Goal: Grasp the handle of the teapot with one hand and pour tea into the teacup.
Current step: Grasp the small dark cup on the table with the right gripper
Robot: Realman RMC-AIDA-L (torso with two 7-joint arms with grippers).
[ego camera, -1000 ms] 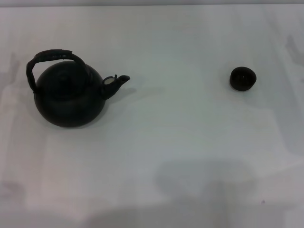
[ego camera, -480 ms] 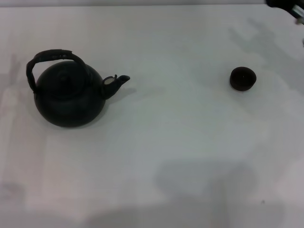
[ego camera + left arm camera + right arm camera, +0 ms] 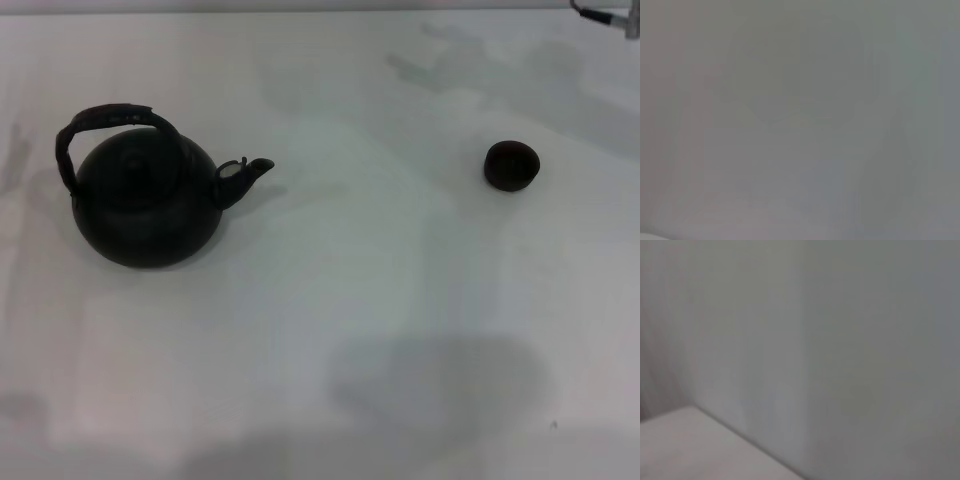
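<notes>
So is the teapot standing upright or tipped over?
Upright: the teapot sits on its base, handle arched over the lid, spout level.

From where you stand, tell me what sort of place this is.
Likely a staged test bench rather than a home kitchen: a plain white tabletop carrying only a black teapot and, apart to its right, a small dark teacup.
</notes>
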